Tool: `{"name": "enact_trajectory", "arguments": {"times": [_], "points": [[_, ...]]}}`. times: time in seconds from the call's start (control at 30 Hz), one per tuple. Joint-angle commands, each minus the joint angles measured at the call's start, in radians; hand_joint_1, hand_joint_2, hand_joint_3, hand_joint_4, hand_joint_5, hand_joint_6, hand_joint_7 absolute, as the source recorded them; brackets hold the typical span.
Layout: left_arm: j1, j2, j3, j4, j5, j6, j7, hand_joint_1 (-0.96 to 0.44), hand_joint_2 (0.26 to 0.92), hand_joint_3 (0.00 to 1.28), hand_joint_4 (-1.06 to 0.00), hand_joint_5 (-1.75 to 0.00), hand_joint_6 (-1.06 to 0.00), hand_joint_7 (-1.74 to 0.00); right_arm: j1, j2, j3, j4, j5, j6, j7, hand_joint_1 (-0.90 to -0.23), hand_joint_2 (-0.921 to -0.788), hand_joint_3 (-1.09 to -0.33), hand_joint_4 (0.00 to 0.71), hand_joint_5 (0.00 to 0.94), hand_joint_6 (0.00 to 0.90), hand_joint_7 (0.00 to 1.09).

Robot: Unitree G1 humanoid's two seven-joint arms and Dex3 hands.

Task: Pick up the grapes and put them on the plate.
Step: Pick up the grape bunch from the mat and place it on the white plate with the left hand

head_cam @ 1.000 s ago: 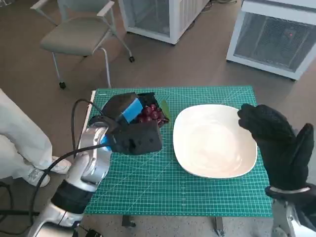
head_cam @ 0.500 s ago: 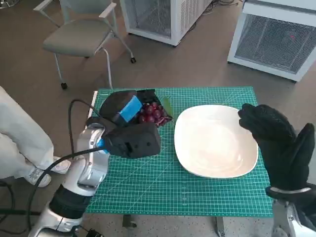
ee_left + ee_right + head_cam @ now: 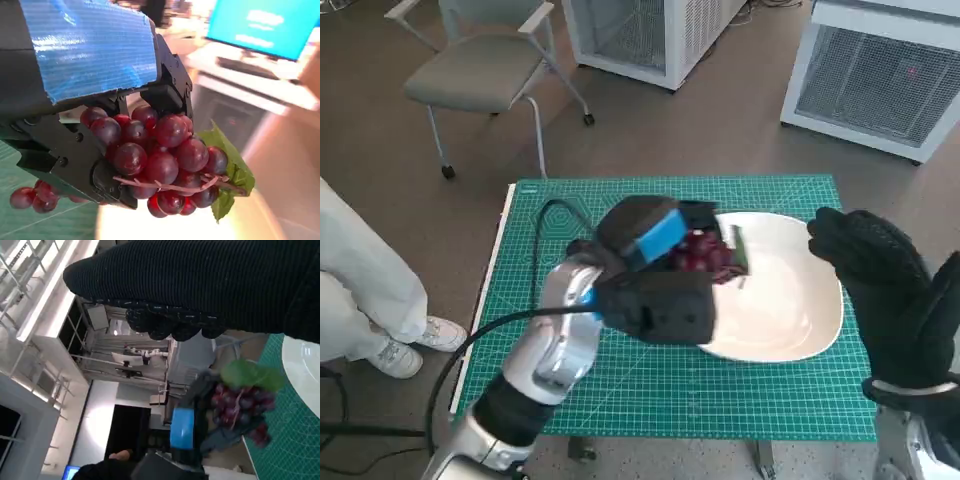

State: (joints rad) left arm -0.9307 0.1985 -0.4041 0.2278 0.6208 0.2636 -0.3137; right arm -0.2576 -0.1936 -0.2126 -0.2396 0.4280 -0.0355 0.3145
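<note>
My left hand (image 3: 655,240) holds a bunch of dark red grapes (image 3: 708,254) with a green leaf, lifted above the left part of the white plate (image 3: 790,320). In the left wrist view the grapes (image 3: 160,160) hang between the black fingers (image 3: 75,160) below the blue-taped back, the leaf (image 3: 231,170) sticking out to one side. The right wrist view shows the same grapes (image 3: 240,405) in the air beside the plate's rim (image 3: 302,362). My gloved right hand (image 3: 885,300) stands raised at the plate's right edge, holding nothing, fingers together.
The green cutting mat (image 3: 590,390) covers the small table. A grey chair (image 3: 480,70) stands behind it on the left, white cabinets (image 3: 880,70) at the back. A person's leg and shoe (image 3: 380,330) are close to the table's left side.
My left hand has lifted the grapes from the mat's back left and carried them right, over the plate's left part. The right hand has hardly moved.
</note>
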Motion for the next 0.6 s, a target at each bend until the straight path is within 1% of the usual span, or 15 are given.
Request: {"name": "enact_trajectory", "arguments": {"times": [0.03, 0.13, 0.27, 0.5, 0.6], "points": [[-0.108, -0.035, -0.019, 0.062, 0.007, -0.032, 0.005, 0.0, 0.9, 0.03, -0.76, -1.22, -0.77, -0.88, 0.035, -0.005, -0.007, -0.026, 0.002, 0.016, -0.012, -0.361, -0.921, -0.594, 0.421, 0.798, 0.238, 0.98], [-0.148, -0.06, -0.031, 0.131, 0.002, -0.059, 0.018, 0.0, 0.901, 0.03, -0.73, -1.29, -0.79, -0.83, 0.043, -0.005, -0.012, -0.038, 0.0, 0.012, -0.014, -0.363, -0.921, -0.592, 0.422, 0.797, 0.24, 0.98], [-0.189, -0.098, -0.045, 0.227, -0.008, -0.096, 0.03, 0.0, 0.904, 0.05, -0.68, -1.35, -0.79, -0.81, 0.05, -0.005, -0.02, -0.048, 0.001, 0.007, -0.014, -0.365, -0.921, -0.589, 0.425, 0.795, 0.242, 0.98], [-0.22, -0.149, -0.058, 0.333, -0.023, -0.15, 0.035, 0.0, 0.895, 0.06, -0.69, -1.3, -0.77, -0.87, 0.062, -0.001, -0.027, -0.064, -0.002, 0.01, -0.025, -0.367, -0.921, -0.585, 0.429, 0.79, 0.249, 0.98], [-0.22, -0.16, -0.06, 0.356, -0.027, -0.165, 0.034, 0.0, 0.896, 0.07, -0.67, -1.34, -0.79, -0.84, 0.07, 0.003, -0.026, -0.074, -0.004, 0.013, -0.035, -0.366, -0.921, -0.584, 0.431, 0.786, 0.251, 0.98]]}}
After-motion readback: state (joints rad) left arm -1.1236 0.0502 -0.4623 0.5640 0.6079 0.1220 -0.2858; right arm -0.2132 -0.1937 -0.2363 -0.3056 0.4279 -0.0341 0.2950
